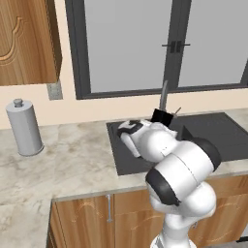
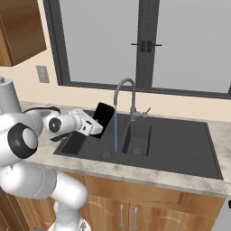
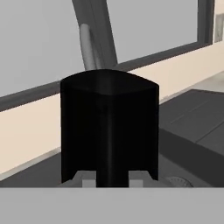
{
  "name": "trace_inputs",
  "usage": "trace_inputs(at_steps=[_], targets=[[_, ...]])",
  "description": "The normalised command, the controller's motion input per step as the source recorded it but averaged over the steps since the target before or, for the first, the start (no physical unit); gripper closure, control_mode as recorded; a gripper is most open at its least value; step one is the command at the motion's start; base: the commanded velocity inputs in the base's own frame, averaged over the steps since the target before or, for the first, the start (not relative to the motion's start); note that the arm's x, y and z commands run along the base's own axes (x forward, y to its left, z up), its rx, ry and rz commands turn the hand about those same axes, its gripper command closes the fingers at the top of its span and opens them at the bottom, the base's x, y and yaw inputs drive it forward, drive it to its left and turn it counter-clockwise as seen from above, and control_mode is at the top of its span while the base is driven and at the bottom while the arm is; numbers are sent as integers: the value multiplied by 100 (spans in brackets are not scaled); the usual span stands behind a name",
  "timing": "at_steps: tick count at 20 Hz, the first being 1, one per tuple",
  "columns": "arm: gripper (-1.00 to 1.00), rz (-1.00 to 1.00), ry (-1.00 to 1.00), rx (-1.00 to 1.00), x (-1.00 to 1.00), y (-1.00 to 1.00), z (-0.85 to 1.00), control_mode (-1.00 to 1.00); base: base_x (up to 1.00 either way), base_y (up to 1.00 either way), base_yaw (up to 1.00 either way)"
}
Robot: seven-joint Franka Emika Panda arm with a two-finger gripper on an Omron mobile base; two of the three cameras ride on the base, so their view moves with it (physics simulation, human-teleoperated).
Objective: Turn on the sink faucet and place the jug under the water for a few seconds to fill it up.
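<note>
One black cylindrical jug (image 3: 109, 127), tilted, beside thin blue water (image 2: 116, 131).

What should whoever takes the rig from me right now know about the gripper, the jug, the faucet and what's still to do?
Gripper: shut on the jug, held tilted over the left basin of the sink.
Sink faucet: on; the water falls in a thin blue stream into the left basin.
Jug sits just left of the stream, not under it.
Done: faucet on, jug picked up.
Left: bring the jug's mouth under the stream and hold it there a few seconds.
</note>
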Motion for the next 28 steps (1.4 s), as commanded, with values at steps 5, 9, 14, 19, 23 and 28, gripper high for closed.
trace_inputs(at_steps=[5, 9, 14, 19, 23, 28], targets=[[100, 0, 12, 0, 4, -4, -1, -100, 0, 0, 0], [100, 0, 8, 0, 15, 0, 0, -100, 0, 0, 0], [100, 0, 3, 0, 23, 0, 0, -100, 0, 0, 0], [100, 0, 0, 0, 22, 0, 0, -100, 0, 0, 0], [100, 0, 0, 0, 0, 0, 0, -100, 0, 0, 0], [100, 0, 0, -5, 3, -13, -9, -100, 0, 0, 0]])
